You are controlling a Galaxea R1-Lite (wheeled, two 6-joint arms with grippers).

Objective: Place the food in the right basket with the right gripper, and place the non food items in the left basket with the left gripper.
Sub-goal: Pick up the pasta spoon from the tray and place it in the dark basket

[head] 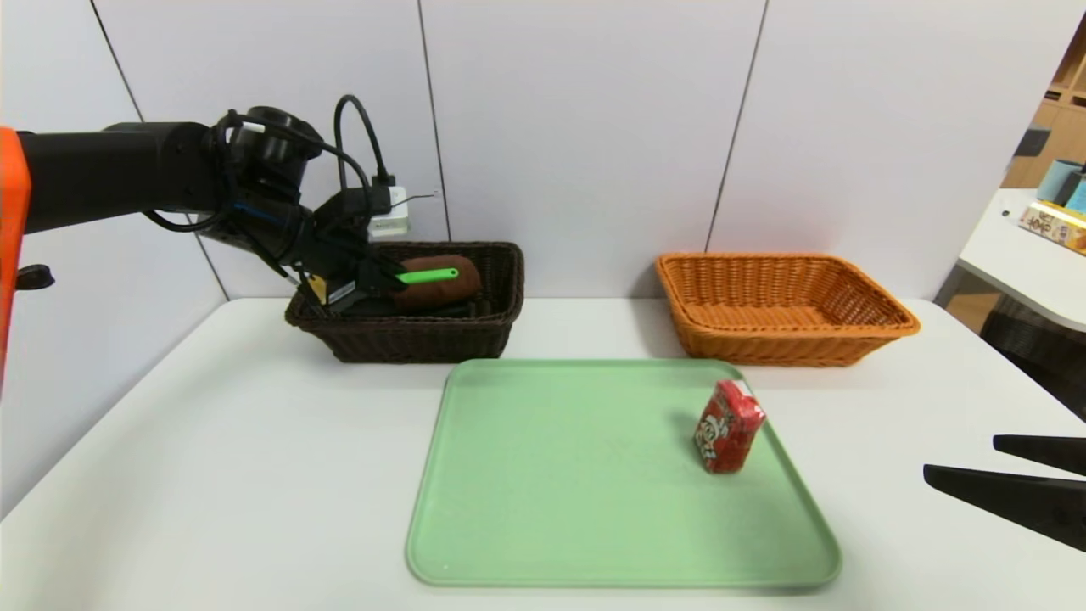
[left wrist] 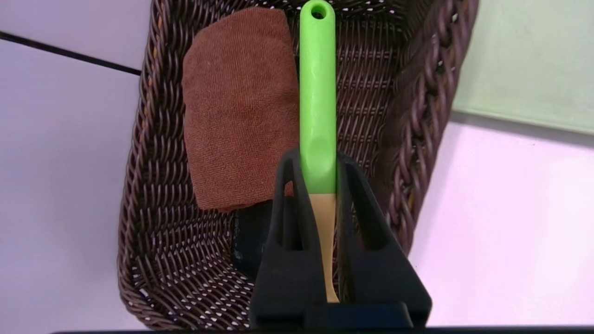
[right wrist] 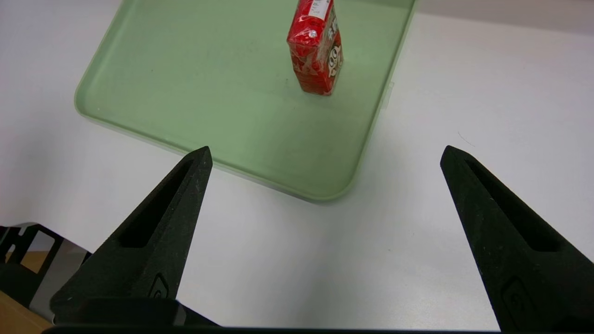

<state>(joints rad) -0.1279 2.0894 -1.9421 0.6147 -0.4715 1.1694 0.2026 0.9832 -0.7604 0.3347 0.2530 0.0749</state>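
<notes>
The left gripper (head: 373,280) hangs over the dark brown woven wicker basket (head: 501,288) at the far left of the white table (head: 212,475), its 2 black fingers (left wrist: 292,218) clamped on a tool with a bright green plastic handle and a tan wooden section (left wrist: 318,93). The grip sits where the green part meets the tan part, and the green handle end, with its small hanging hole, points out over the basket's inside. Under the tool, in that same basket, lies a folded brown terry cloth (left wrist: 236,106), and a dark object shows just beside the cloth on the basket floor; what it is I cannot tell.

The orange woven wicker basket (head: 882,318) stands at the far right of the table, well apart from the brown one. Between the baskets and the robot lies a pale green plastic tray (head: 551,492). A small red drink carton with cartoon print (head: 728,426) stands upright on the tray's right part, near its right rim.

The right gripper (right wrist: 325,157) is raised over the table at the near right, outside the tray's corner, its 2 black fingers (right wrist: 153,236) spread wide with nothing between them. The carton is well ahead of it, apart from both fingers.
</notes>
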